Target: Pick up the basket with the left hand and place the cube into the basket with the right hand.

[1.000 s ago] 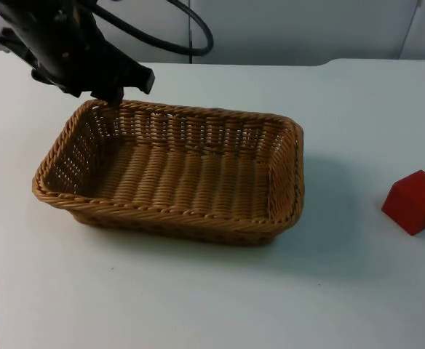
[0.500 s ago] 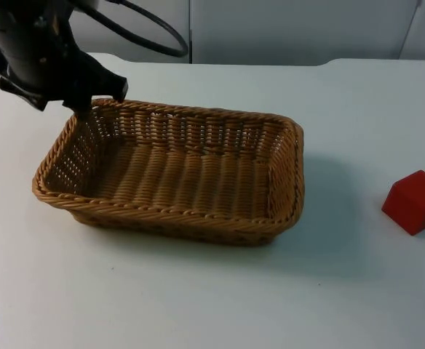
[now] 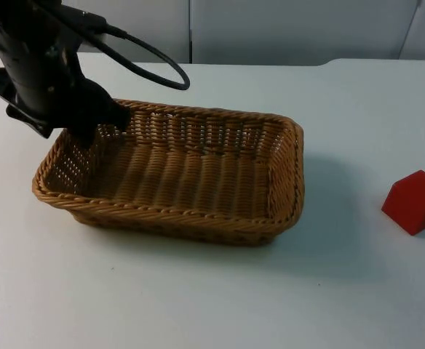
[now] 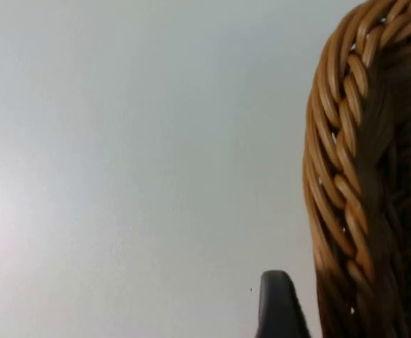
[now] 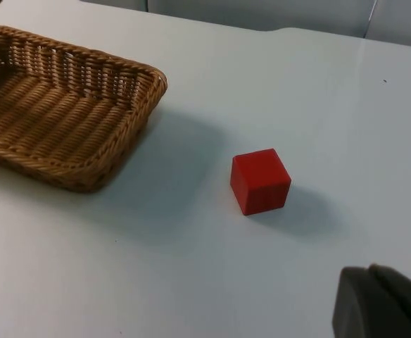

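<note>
Top view: left gripper (image 3: 96,131) at the far-left corner rim of the woven wicker basket (image 3: 176,174); jaw state cannot be told. A sound grasp straddles the braided rim squarely before lifting. Rigid red cube (image 3: 415,201) rests on the smooth white table (image 3: 198,291), well apart; right gripper (image 5: 381,303) waits near it, jaws unclear.

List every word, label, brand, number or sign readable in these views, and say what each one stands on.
None: no readable text in any view.
The wicker basket is plain weave, no tag or label.
The red cube shows plain faces, no print.
The white table bears no marking.
The left gripper, at the basket's far left corner, shows no legible brand; the right gripper shows none either.
</note>
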You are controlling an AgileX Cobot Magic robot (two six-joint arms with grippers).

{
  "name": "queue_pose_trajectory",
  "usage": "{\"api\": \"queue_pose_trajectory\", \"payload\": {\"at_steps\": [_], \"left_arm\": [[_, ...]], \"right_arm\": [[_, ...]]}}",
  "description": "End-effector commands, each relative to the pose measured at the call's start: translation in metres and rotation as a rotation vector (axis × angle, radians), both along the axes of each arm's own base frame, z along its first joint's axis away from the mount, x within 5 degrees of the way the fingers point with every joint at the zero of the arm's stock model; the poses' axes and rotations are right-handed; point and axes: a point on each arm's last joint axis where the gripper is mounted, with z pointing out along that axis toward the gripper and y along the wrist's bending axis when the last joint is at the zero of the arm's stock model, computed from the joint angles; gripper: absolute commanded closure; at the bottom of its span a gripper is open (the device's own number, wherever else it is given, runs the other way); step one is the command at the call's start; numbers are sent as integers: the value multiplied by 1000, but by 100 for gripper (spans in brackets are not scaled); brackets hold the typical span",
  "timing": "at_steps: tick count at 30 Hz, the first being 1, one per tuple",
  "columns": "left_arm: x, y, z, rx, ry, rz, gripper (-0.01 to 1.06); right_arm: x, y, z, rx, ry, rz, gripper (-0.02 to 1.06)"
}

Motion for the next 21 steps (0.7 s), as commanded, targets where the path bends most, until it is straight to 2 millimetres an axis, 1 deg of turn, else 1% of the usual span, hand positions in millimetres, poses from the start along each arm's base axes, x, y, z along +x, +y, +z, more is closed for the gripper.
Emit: {"api": "queue_pose_trajectory", "payload": {"at_steps": [1, 13, 14, 15, 16, 17, 18, 19, 21], "left_arm": [[2, 0, -4, -5, -1, -1, 54], [4, -1, -15, 0, 4, -23, 54], [4, -1, -15, -2, 1, -24, 57], [4, 0, -15, -2, 1, -22, 65], [5, 1, -15, -1, 1, -20, 77], [5, 1, -15, -1, 1, -20, 77], [5, 2, -15, 1, 2, -22, 89], [5, 2, -15, 3, 5, -21, 104], [5, 3, -15, 6, 6, -26, 105]], "right_arm": [[1, 0, -1, -7, -4, -3, 105], [1, 0, -1, -7, -4, -3, 105], [1, 0, -1, -7, -4, -3, 105], [1, 0, -1, -7, -4, -3, 105], [1, 0, -1, -7, -4, -3, 105], [1, 0, -1, -7, -4, -3, 105], [1, 0, -1, -7, -4, -3, 105], [1, 0, -1, -7, -4, -3, 105], [1, 0, -1, -7, -4, -3, 105]]}}
